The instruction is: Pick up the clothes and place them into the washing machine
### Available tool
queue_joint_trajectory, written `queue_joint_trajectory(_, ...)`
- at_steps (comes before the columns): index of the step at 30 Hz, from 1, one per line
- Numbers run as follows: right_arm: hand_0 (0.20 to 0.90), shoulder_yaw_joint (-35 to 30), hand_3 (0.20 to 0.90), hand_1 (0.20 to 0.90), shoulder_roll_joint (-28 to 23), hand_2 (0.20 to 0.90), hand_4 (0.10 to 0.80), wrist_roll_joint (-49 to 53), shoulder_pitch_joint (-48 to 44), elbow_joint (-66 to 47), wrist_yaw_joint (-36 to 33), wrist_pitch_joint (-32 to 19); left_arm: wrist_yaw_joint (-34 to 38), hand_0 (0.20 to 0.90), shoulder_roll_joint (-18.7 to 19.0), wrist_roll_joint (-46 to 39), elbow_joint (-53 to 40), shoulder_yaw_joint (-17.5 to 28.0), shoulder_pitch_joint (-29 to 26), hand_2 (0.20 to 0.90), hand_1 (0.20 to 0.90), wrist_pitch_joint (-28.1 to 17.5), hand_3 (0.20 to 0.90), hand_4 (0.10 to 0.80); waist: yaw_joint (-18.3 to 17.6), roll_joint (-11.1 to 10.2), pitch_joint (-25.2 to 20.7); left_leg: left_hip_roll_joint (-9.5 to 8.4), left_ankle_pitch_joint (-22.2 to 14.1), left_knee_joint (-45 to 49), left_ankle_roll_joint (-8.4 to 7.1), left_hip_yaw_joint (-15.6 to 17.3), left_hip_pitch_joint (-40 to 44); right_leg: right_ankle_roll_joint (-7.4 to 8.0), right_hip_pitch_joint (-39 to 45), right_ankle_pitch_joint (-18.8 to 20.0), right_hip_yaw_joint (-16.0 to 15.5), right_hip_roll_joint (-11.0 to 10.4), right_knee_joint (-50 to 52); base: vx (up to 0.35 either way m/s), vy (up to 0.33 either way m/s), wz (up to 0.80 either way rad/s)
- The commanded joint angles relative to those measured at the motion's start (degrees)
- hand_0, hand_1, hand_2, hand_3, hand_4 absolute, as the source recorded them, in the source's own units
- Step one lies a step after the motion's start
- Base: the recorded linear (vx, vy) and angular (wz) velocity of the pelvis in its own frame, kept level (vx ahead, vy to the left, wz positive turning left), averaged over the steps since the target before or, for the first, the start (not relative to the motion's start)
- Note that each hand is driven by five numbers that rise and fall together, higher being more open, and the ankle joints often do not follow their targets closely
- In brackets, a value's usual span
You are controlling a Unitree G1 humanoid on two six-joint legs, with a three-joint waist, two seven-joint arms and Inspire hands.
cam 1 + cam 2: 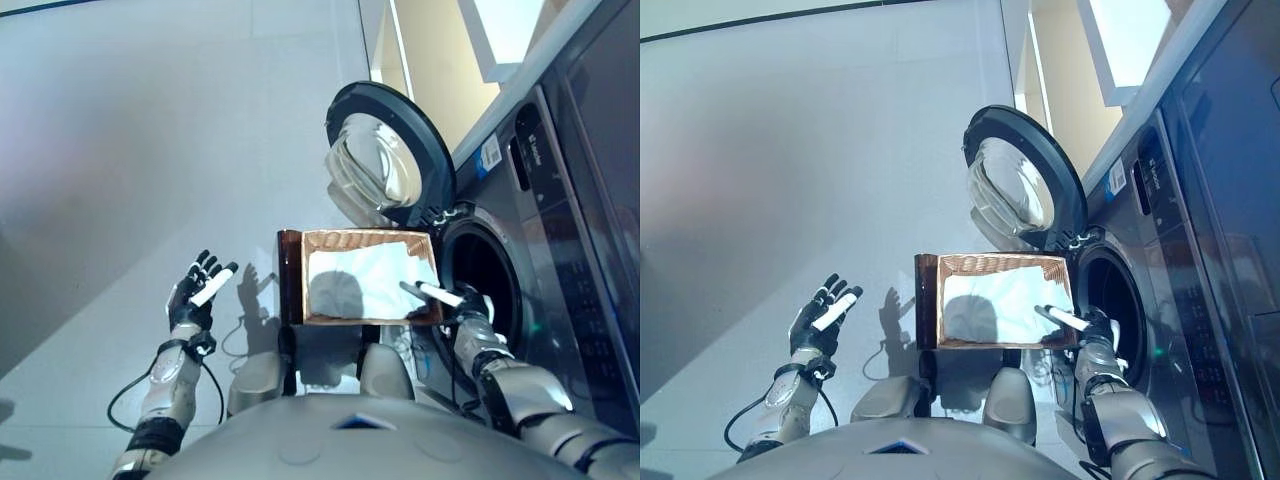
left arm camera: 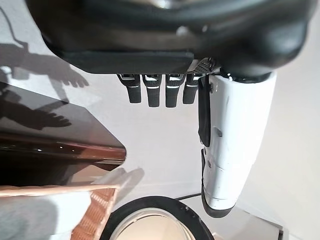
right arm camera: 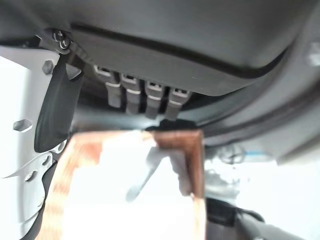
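Clothes (image 1: 365, 282), pale and crumpled, lie inside the wicker basket (image 1: 290, 275), which sits just in front of the washing machine (image 1: 560, 250). I judge the task barely begun: nothing is lifted, and I see no garment inside the drum opening (image 1: 480, 275). The round door (image 1: 385, 160) stands swung open just beyond the basket, so the way in looks clear. My right hand (image 1: 462, 303) hovers at the basket's corner nearest the drum, fingers straight and relaxed, holding nothing, thumb reaching over the cloth. My left hand (image 1: 197, 290) hangs well apart from the basket on its far side, splayed and empty above the floor (image 1: 130, 150).
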Motion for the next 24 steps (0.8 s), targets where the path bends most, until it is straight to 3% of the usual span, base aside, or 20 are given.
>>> queue_joint_trajectory(1, 0.900, 4.37, 0.900, 0.900, -1.11, 0.900, 0.800, -7.51, -5.76, -3.98, -1.63, -1.40, -1.25, 0.900, 1.30, 0.89, -6.57, 2.53, -1.26, 0.900, 0.900, -4.06, 0.900, 0.800, 0.87, 0.49, -0.44, 0.77, 1.50, 0.50, -3.49, -2.81, -5.27, -0.22, -2.55, -1.43, -0.81, -0.37, 2.06, -0.084, 0.011, 0.04)
queue_joint_trajectory(7, 0.900, 8.25, 0.900, 0.900, -2.18, 0.900, 0.800, -12.18, -8.33, -6.57, -1.67, -0.97, -1.36, 0.900, 2.58, 0.21, -9.57, 2.79, -1.54, 0.900, 0.900, -4.31, 0.900, 0.800, 1.98, 0.86, 0.86, 0.17, 2.20, 2.51, -3.41, -3.70, -10.31, -0.51, -7.04, -1.29, -1.00, -0.73, 4.02, -0.100, 0.000, 0.11)
queue_joint_trajectory(24, 0.900, 9.03, 0.900, 0.900, -9.16, 0.900, 0.800, -16.73, -13.63, -5.82, -3.81, -0.05, -1.52, 0.900, 3.78, -1.37, -12.46, 1.69, -1.60, 0.900, 0.900, -4.32, 0.900, 0.800, 3.47, 3.21, 2.51, -0.76, 3.90, 3.02, -3.33, -4.55, -16.08, -0.82, -12.57, -0.92, -1.43, -1.61, 5.61, -0.030, 0.004, 0.06)
